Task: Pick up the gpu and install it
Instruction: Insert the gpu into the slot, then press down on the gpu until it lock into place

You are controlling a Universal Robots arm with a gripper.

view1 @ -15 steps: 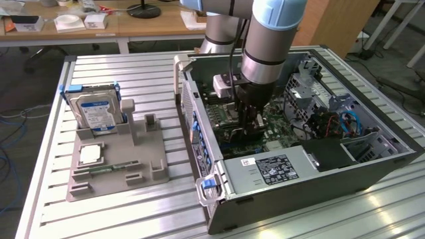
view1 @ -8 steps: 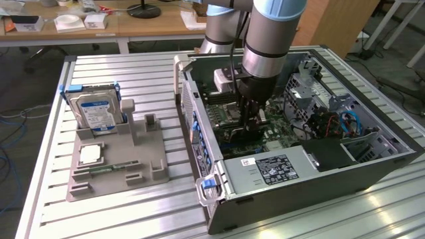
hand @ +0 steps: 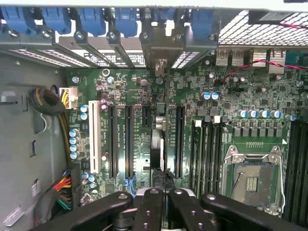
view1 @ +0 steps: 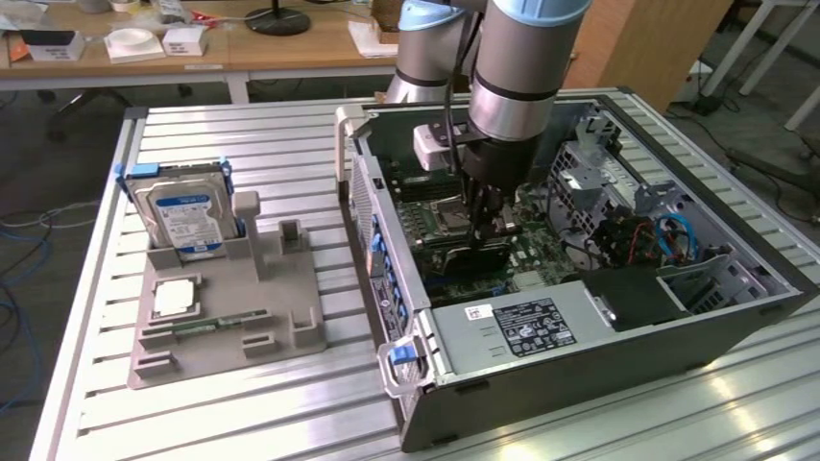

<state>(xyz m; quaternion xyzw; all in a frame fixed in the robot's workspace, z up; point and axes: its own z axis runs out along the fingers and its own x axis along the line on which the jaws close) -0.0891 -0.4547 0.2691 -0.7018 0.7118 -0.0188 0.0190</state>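
Note:
The gpu shows edge-on as a slim dark slab standing upright in the motherboard, between the long black slots, with its bracket end at the case's rear slot covers. My gripper is directly over the card's near end with its two black fingers nearly closed and only a slight gap between them. I cannot tell whether the fingers touch the card. In the exterior view, the gripper reaches straight down into the open computer case, low over the board.
The empty CPU socket and RAM slots lie beside the gripper. Cable bundles run along one case wall. On the exterior view's left a grey fixture holds a blue-labelled hard drive, a chip and a RAM stick.

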